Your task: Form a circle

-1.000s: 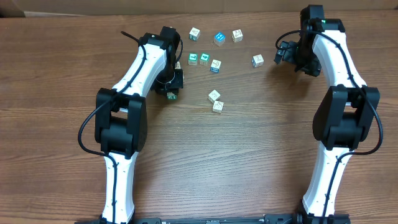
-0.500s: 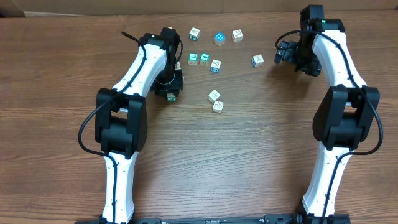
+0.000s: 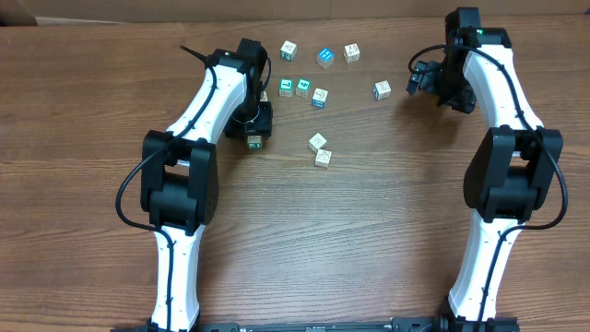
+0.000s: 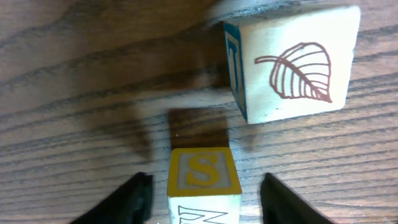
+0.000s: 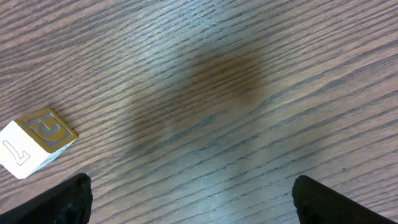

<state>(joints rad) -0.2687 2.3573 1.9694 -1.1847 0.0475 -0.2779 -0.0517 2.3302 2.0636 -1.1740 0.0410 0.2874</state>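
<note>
One table (image 3: 83,111). Two arms, left (image 3: 212,97) and right (image 3: 493,78). Overhead: nine cubes (image 3: 289,48) (image 3: 324,56) (image 3: 351,53) (image 3: 286,88) (image 3: 303,88) (image 3: 320,96) (image 3: 382,89) (image 3: 317,141) (image 3: 324,158) in the open, three bright teal or blue on top. A tenth (image 3: 255,141) sits at the left arm's tip; possibly one more under that arm, mostly hidden. Left wrist view: two cubes, one marked S (image 4: 203,171), one with a leaf (image 4: 292,62). Right wrist view: one cube (image 5: 37,140).

The table (image 3: 369,240) lay bare between the two arms, leaving broad room to pass. Toward its far edge, scattered cubes (image 3: 303,88) stood in the way with narrow gaps among them. An S cube (image 4: 203,171) sat between the left gripper's (image 4: 205,190) spread fingers with a gap at each side, and a leaf cube (image 4: 292,62) stood just beyond. Ahead of the wide-spread right gripper (image 5: 193,199), only a lone cube (image 5: 37,140) stood off to one side.
</note>
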